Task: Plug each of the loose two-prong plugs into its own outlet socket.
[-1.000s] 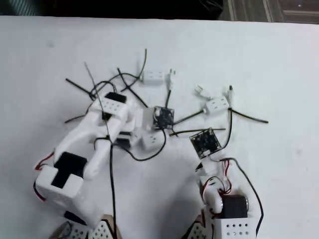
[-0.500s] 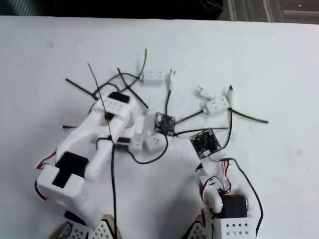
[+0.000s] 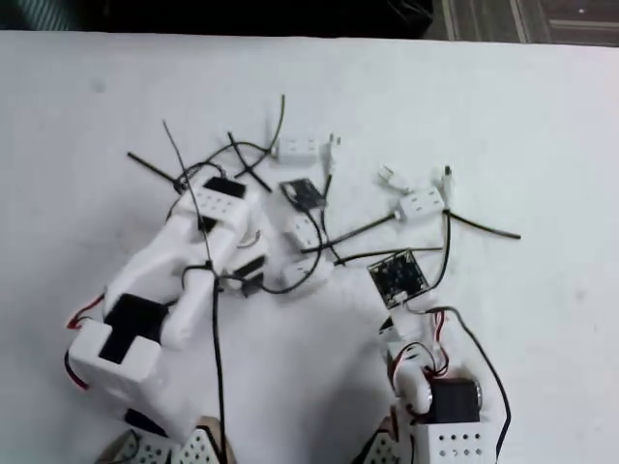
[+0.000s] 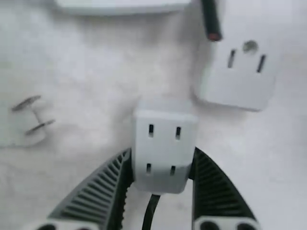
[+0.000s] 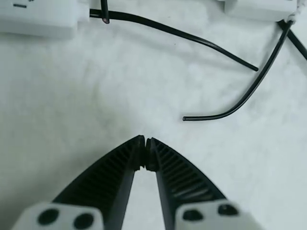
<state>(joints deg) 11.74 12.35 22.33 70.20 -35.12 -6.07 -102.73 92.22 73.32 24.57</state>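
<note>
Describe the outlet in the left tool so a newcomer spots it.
On the white table, find the left tool, shut on a white outlet block with a black cord. It shows two pairs of slots, unlike the neighbouring outlet with one pair and a round hole.

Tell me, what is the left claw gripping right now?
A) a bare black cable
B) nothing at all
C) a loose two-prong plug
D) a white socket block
D: in the left wrist view, the left gripper has its dark fingers pressed against both sides of the socket block, whose slots face the camera.
</note>
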